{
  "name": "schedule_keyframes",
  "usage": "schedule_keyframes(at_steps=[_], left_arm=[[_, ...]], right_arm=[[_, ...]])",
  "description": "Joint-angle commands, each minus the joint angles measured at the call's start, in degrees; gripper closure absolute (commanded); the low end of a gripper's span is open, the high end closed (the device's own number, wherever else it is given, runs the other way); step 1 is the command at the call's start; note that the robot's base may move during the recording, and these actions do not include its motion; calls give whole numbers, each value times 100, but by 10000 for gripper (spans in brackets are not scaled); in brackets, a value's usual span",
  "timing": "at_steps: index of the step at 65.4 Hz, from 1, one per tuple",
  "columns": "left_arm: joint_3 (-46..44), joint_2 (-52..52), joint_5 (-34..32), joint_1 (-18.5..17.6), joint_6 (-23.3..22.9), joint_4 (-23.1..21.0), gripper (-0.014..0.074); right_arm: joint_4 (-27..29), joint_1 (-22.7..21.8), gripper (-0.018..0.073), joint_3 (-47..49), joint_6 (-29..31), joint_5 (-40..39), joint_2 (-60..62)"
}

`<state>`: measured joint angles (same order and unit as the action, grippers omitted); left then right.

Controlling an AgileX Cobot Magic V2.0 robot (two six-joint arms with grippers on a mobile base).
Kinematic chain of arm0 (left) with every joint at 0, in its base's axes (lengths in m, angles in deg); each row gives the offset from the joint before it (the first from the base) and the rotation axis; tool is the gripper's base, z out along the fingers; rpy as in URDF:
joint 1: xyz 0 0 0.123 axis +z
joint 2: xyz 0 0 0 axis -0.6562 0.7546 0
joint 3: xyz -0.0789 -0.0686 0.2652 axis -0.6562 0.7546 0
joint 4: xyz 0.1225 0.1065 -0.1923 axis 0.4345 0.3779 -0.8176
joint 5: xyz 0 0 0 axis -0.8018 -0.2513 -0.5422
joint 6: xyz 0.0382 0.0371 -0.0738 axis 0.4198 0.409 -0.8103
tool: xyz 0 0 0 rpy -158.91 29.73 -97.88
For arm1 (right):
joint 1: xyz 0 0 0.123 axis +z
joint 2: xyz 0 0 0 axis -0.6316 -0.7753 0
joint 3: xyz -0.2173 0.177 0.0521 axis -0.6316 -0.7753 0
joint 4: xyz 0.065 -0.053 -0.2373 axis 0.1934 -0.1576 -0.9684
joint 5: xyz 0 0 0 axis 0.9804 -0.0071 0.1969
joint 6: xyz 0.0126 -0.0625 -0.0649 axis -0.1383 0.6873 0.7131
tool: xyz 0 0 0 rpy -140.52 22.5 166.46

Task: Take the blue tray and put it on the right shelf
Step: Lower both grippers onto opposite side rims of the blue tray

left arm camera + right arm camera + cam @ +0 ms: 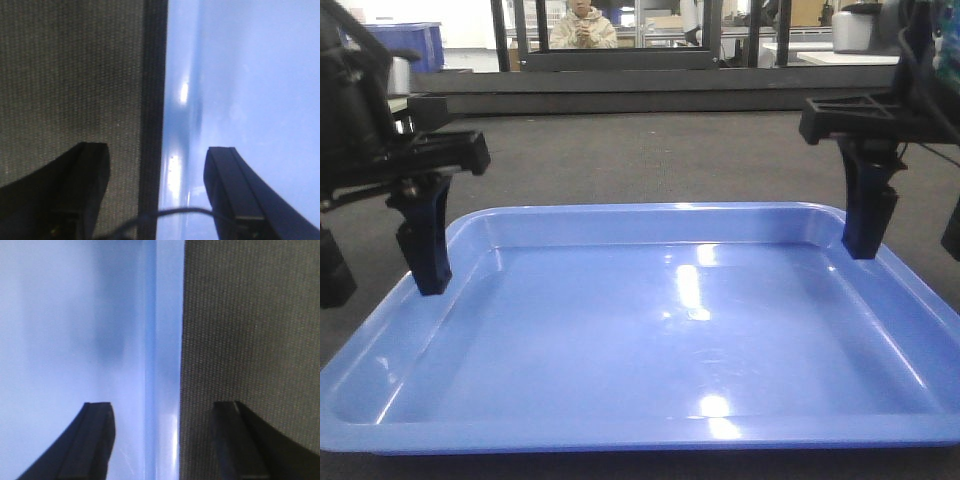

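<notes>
While the blue tray (670, 330) lies flat on the dark carpeted table (650, 160), the left gripper (156, 152) straddles its left rim with jaws spread, and the right gripper (162, 407) straddles the right rim, likewise spread wide.

We hang both arms low, one at each side, with the tools aimed downward. Our left tool (426, 262) points its dark fingers (90, 175) straight down, jaws spread wide apart. Our right tool (867, 232) mirrors it: fingers (97, 430) downward, jaws likewise parted, neither pair pressing on anything.
</notes>
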<state>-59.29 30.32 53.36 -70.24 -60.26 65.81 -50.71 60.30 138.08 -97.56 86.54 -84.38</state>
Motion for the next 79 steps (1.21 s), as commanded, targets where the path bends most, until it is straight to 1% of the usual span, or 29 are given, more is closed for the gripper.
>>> schedule_keyframes(at_steps=[1,5,15,36,42,79], left_arm=[[-193,-111,-39,-34,-4,-65,270],[-193,-60,-78,-34,-4,-53,269],[-193,98,-68,-34,-4,146,269],[-193,225,-260,-34,-4,146,269],[-193,225,-250,-34,-4,146,269],[-193,239,-237,-34,-4,146,269]], right_arm=[[-82,9,35,177,-5,-85,36],[-64,9,36,177,-5,-93,-73],[165,9,36,177,-5,-69,-305],[411,9,36,177,-63,54,-358],[412,9,36,172,-195,23,-365],[406,9,36,165,-195,-15,-489]])
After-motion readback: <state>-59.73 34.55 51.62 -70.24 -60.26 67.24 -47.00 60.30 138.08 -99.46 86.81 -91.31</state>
